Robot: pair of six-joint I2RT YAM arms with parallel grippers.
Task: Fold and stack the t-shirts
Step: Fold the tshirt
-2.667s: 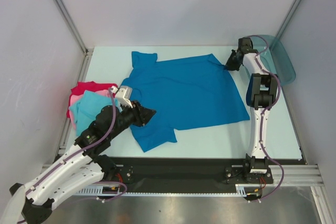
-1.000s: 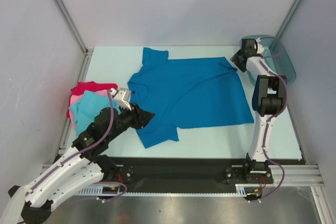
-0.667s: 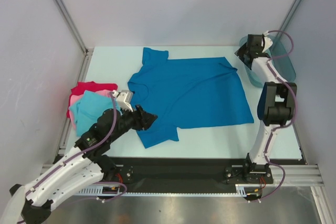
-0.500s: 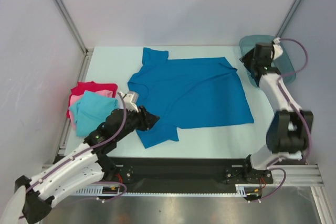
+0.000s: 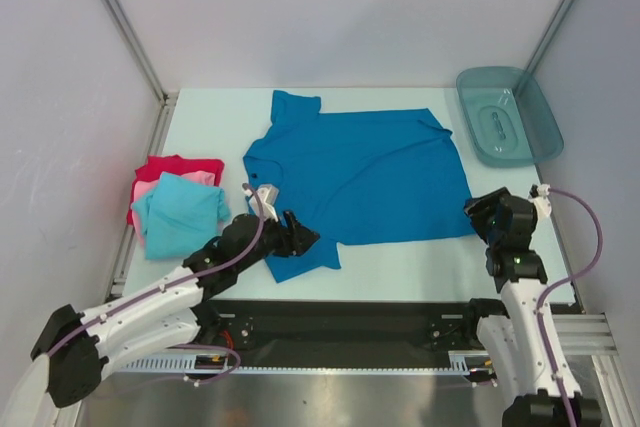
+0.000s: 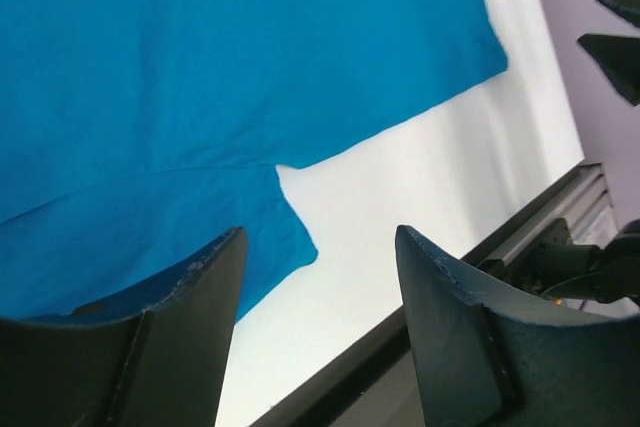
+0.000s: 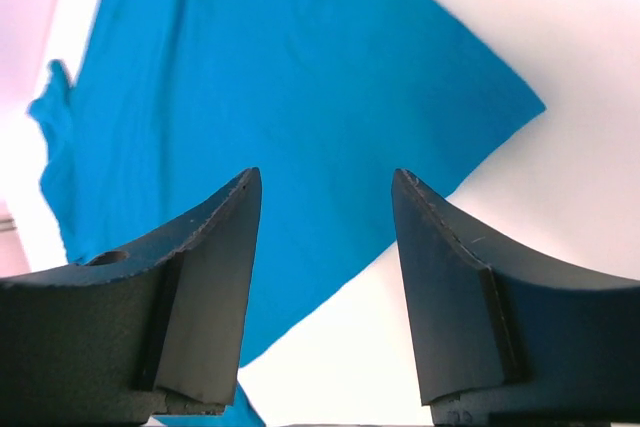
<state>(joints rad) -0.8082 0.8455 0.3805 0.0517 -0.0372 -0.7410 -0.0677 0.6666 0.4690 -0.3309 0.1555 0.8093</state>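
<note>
The medium blue t-shirt (image 5: 360,182) lies spread flat mid-table, collar to the far left. It also shows in the left wrist view (image 6: 200,77) and the right wrist view (image 7: 280,97). My left gripper (image 5: 300,237) (image 6: 320,232) hovers open over the shirt's near sleeve, nothing between its fingers. Open too, my right gripper (image 5: 478,212) (image 7: 327,173) hangs just off the shirt's near right corner, empty. At the left edge sits a pile of folded shirts: light turquoise (image 5: 178,212) on top, pink (image 5: 150,190) below it, red (image 5: 180,164) at the bottom.
A teal translucent tray (image 5: 508,115) stands at the far right corner. Metal frame posts rise at both far corners. The black base rail (image 5: 350,322) runs along the table's near edge. Bare table shows in front of the blue shirt's hem.
My left gripper has opened, come down toward the near sleeve and slid right. My right arm has swung from beside the tray down to the shirt's near right corner.
</note>
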